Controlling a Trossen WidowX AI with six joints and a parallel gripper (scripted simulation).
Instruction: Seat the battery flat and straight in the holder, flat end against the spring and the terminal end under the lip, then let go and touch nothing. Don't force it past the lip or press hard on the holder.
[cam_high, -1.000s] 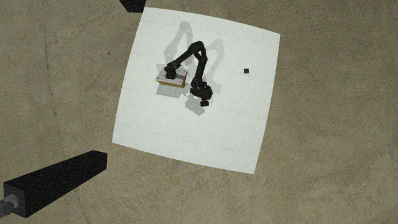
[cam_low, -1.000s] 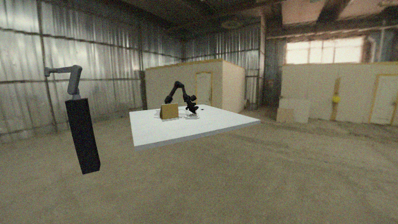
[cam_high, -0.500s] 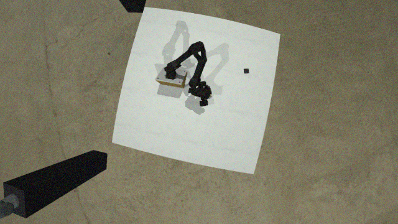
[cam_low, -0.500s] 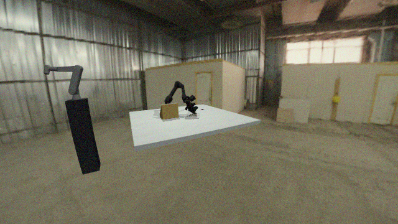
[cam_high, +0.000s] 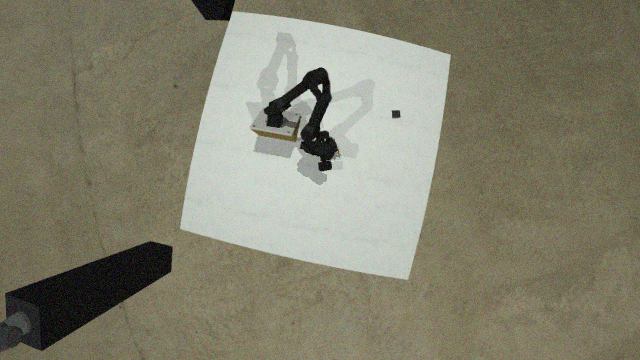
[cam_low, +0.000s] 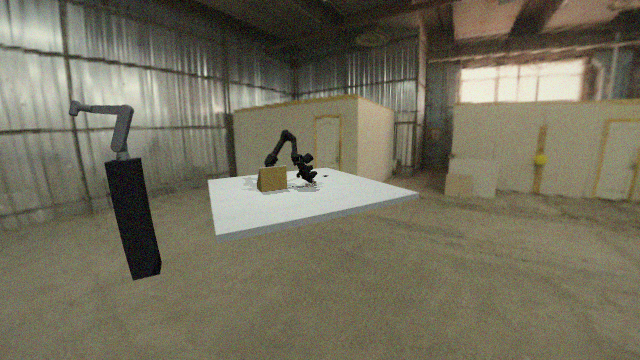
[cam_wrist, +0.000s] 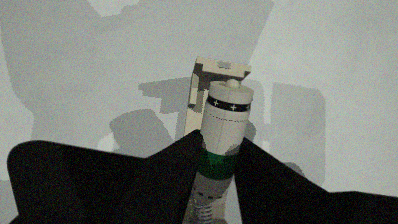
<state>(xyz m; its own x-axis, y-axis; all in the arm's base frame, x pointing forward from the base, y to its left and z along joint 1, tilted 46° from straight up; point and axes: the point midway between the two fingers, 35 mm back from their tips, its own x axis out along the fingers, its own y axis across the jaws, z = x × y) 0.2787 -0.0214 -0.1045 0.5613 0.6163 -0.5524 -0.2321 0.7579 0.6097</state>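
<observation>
Up close in the wrist view, the gripper (cam_wrist: 218, 167) is clamping the battery (cam_wrist: 224, 131) around its green band, nub end pointing ahead so it can slide under the lip of the holder (cam_wrist: 212, 85) just beyond. The spring (cam_wrist: 201, 206) is showing nearest the camera. The top view is giving the arm (cam_high: 312, 112) and a small dark block on the white table (cam_high: 280, 215), the battery too small to see.

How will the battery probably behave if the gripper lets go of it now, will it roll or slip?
The battery is a smooth round cylinder, so it would likely roll if it landed on the white table. It looks rigid, held firm by the gripper at its green band. Its nub end sits near the holder lip, so it may catch there.
</observation>
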